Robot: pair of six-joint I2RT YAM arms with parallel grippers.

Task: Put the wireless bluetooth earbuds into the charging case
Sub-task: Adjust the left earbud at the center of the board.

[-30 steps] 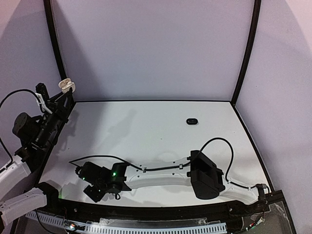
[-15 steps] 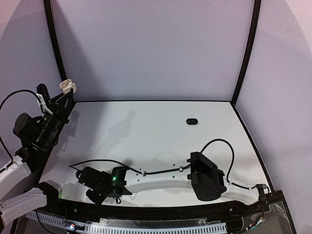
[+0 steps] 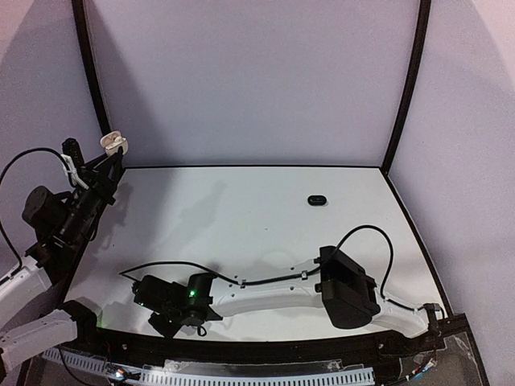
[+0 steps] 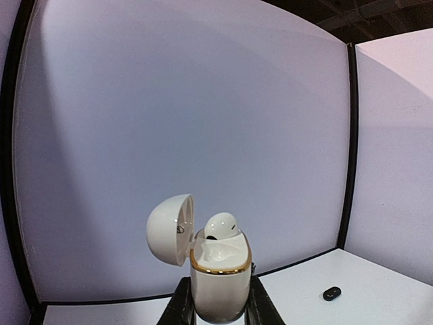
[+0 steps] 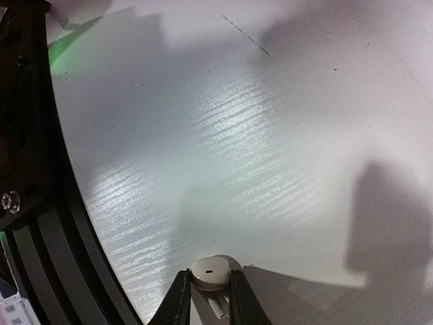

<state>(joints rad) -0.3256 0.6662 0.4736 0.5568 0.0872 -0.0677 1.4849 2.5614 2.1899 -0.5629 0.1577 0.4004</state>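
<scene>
From above: high at the far left, left gripper [image 3: 113,154] pinching a shiny white egg-shaped charging case [image 3: 112,142], lid open. Low at the near edge of the white table [image 3: 241,209], right gripper [image 3: 165,312]; fingers too dark to tell here. Tiny black pebble-like object [image 3: 317,199] well apart from both.

Left wrist view: fingers [image 4: 181,306] pressed on both sides of the case. Small white bud [image 4: 222,225] sitting inside, above the fingertips.

Right wrist view: fingers [image 5: 178,302] squeezed onto a round white earbud [image 5: 209,271], right between the tips, down on the table. Most likely step: picking this bud up. Next: lift, carry to the open case, line up with the free hole, let go gently.
</scene>
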